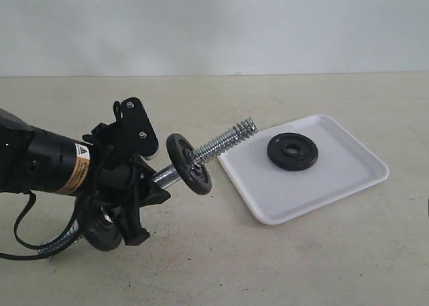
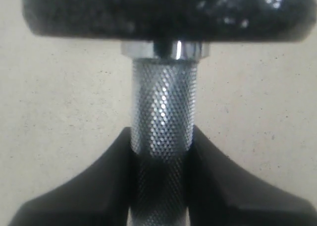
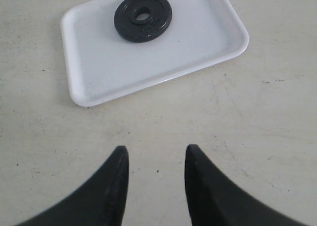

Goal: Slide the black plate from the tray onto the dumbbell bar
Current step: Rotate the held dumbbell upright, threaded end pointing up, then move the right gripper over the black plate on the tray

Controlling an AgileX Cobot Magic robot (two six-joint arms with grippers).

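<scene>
My left gripper (image 1: pixel 151 182) (image 2: pixel 161 133) is shut on the knurled middle of the dumbbell bar (image 1: pixel 228 141) (image 2: pixel 163 107) and holds it tilted, its threaded end pointing up toward the tray. One black plate (image 1: pixel 189 164) (image 2: pixel 163 13) sits on the bar just beyond the fingers. A second disc (image 1: pixel 102 232) is at the bar's lower end near the table. Another black plate (image 1: pixel 293 151) (image 3: pixel 142 17) lies flat in the white tray (image 1: pixel 335 178) (image 3: pixel 163 72). My right gripper (image 3: pixel 155 149) hangs open over bare table, short of the tray and holding nothing; the exterior view does not show it.
The beige table (image 1: pixel 301 266) spreads around the tray, with a pale wall (image 1: pixel 268 24) behind it. A black cable (image 1: pixel 20 232) loops under the left arm near the table's front left.
</scene>
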